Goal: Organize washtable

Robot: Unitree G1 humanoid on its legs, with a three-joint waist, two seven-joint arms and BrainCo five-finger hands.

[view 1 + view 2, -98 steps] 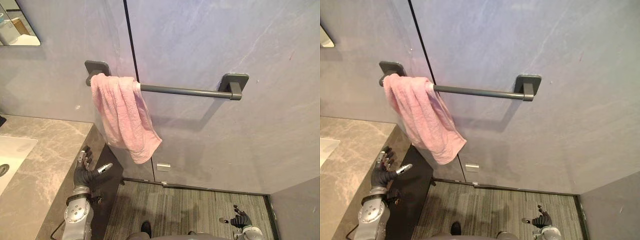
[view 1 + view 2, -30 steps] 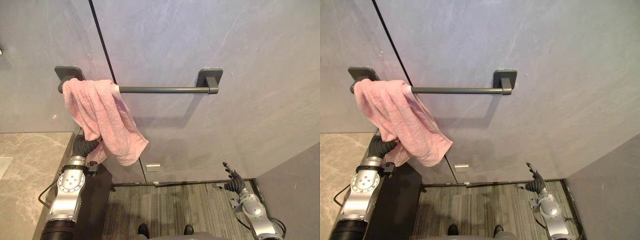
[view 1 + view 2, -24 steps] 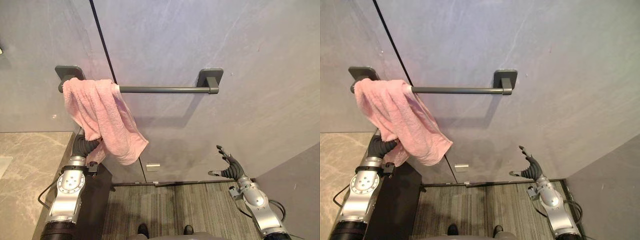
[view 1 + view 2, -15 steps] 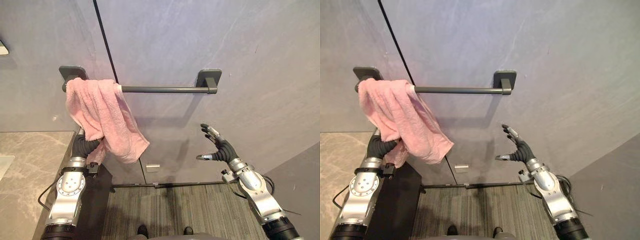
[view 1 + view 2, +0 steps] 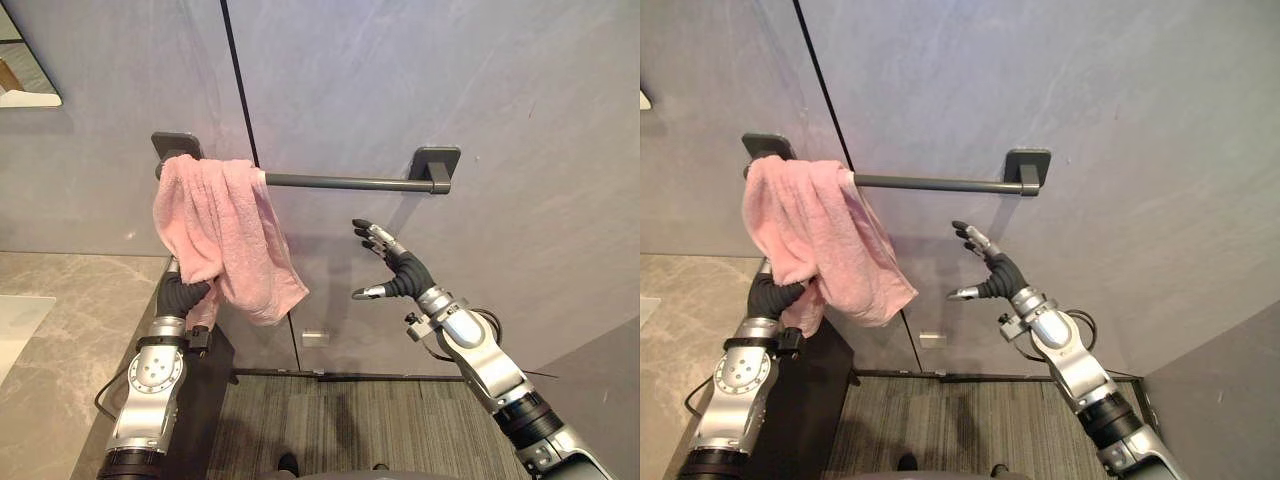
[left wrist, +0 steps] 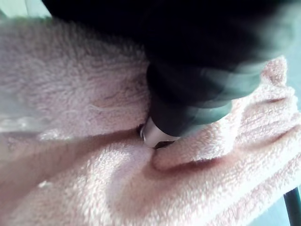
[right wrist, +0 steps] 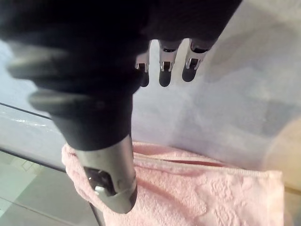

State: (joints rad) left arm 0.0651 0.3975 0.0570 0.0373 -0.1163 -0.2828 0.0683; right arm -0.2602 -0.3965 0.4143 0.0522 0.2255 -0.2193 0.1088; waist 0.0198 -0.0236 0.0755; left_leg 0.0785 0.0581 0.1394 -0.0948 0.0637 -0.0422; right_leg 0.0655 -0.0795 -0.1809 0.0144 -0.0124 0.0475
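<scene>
A pink terry towel (image 5: 225,235) was draped in thick, bunched folds over the left end of a dark grey metal towel bar (image 5: 340,183). Its lower edge hung slanted to a corner below the bar. The pile was seen as soft and looped, with a flat woven band along one hem (image 7: 197,162). The bar was a slim round rod, fixed to the wall by two squared brackets, one (image 5: 436,163) at its bare right end and the other partly covered by the cloth.

The left hand (image 5: 183,293) was raised from below into the underside of the towel, its dark ribbed cover showing beneath the folds. Its fingers were pressed into the cloth, curled shut rather than flat.

The right hand (image 5: 400,275) was held in the air below the bare stretch of the bar, well apart from the towel, with fingers spread and straight and the thumb set out to the side; nothing was held.

The wall (image 5: 520,100) was made of smooth grey stone-look panels divided by a thin black vertical seam (image 5: 238,90). A grey veined marble bench (image 5: 70,330) lay at the lower left, and a grey ribbed carpet floor (image 5: 350,420) was seen below.
</scene>
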